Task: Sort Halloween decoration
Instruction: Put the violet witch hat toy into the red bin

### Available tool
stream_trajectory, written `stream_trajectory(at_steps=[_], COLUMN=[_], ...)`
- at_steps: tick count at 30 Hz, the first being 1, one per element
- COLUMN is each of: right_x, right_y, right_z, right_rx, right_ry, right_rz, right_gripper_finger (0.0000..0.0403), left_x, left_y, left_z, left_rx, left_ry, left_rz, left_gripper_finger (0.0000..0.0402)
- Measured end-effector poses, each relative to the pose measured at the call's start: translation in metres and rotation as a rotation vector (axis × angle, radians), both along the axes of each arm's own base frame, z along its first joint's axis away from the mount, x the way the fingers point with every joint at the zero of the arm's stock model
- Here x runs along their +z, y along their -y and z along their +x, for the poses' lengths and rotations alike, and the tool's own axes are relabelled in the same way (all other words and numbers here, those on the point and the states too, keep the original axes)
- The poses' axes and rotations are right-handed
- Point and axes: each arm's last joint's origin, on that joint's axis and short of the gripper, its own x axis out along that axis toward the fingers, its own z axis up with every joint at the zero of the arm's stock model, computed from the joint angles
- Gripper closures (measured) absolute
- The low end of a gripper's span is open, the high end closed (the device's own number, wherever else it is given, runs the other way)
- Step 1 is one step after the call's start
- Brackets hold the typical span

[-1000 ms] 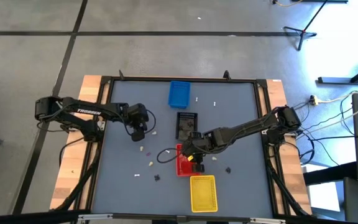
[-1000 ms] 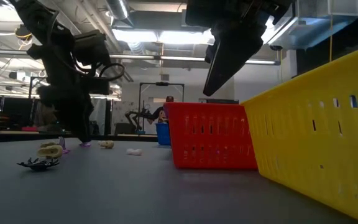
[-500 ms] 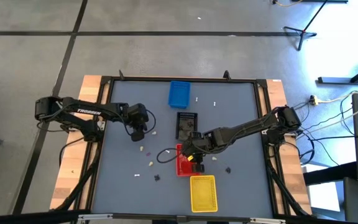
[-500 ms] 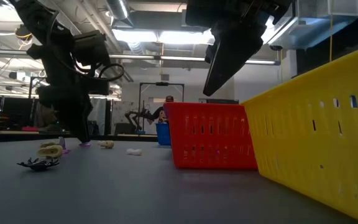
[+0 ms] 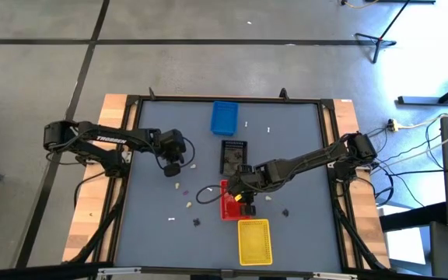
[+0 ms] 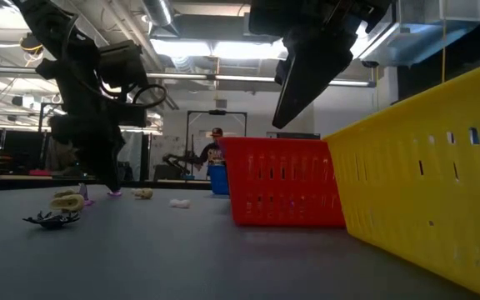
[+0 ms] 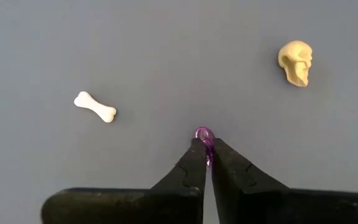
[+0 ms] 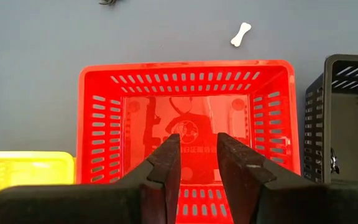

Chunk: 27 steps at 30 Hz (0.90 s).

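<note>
Halloween decoration pieces lie scattered on the bench (image 5: 286, 155). In the left wrist view, the left end effector (image 7: 205, 149) pinches a purple piece (image 7: 204, 135), a bone (image 7: 95, 107) and skull (image 7: 296, 62) lying ahead. In the right wrist view, the right end effector (image 8: 197, 149), slightly parted and empty, hangs over the red tray (image 8: 104, 112).

Two dark jointed arms (white lettering), tapered black fingers (image 7: 191, 168)

Overhead light falls even and soft on my tabletop (image 5: 286, 155); from the low camera, ceiling lamps (image 6: 223, 48) glare, my arms go to silhouette; the red tray (image 8: 185, 134) floor mirrors a reflection.
</note>
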Motion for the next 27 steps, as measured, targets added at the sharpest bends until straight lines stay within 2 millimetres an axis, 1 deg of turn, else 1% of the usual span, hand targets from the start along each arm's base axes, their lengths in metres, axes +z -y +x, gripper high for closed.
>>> stream_trajectory(at_steps=[17,27], right_x=[0.000,0.013], right_y=[0.001,0.004], right_z=[-0.002,-0.014], right_rx=[0.000,-0.030], right_ry=[-0.014,-0.041], right_rz=[-0.004,-0.005], right_gripper_finger=[0.0299,0.0299], left_x=[0.000,0.001], left_y=[0.000,0.003], left_z=[0.000,0.001], left_rx=[-0.007,-0.042], left_ry=[0.004,0.026], left_rz=[-0.012,-0.086], left_gripper_finger=[0.0401,0.0401])
